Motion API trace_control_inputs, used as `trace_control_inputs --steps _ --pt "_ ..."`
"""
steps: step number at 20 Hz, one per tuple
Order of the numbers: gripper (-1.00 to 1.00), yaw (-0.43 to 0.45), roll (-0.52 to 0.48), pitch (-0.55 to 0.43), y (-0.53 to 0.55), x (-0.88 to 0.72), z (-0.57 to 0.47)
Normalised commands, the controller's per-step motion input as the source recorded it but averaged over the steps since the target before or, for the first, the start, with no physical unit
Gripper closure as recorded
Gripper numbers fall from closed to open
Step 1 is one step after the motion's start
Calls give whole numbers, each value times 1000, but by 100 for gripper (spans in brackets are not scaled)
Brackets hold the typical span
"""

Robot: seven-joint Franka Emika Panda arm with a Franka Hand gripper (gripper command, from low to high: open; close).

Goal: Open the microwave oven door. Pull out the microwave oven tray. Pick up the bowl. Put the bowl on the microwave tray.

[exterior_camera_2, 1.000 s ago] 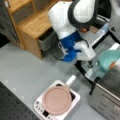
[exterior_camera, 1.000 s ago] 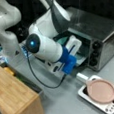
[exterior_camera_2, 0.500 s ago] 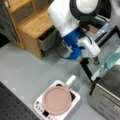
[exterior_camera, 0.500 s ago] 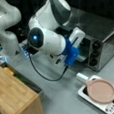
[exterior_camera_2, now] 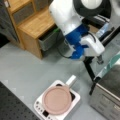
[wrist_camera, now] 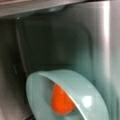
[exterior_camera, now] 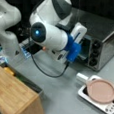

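Fingers themselves are hidden in every view, so I cannot tell for certain whether they pinch or are spread; the gripper is not visible in the wrist view, and in both front views it is buried behind the arm's blue wrist (exterior_camera: 73,48) at the oven (exterior_camera: 102,41) mouth. Close under the wrist camera sits the bowl (wrist_camera: 72,97), tilted, an orange ball (wrist_camera: 61,100) inside, with steel oven walls behind. By my judgement the bowl is not being carried. Count: one bowl, one ball, one oven, one pink pan (exterior_camera: 100,90), one white appliance (exterior_camera_2: 56,106).
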Motion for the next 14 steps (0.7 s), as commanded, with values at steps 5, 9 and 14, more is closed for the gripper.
trace_control_inputs --steps 5,9,14 --pt "-100 -182 0 204 535 -422 90" --pt "-100 -178 0 182 230 -434 -11" --pt "-100 -67 -66 194 -116 -450 104"
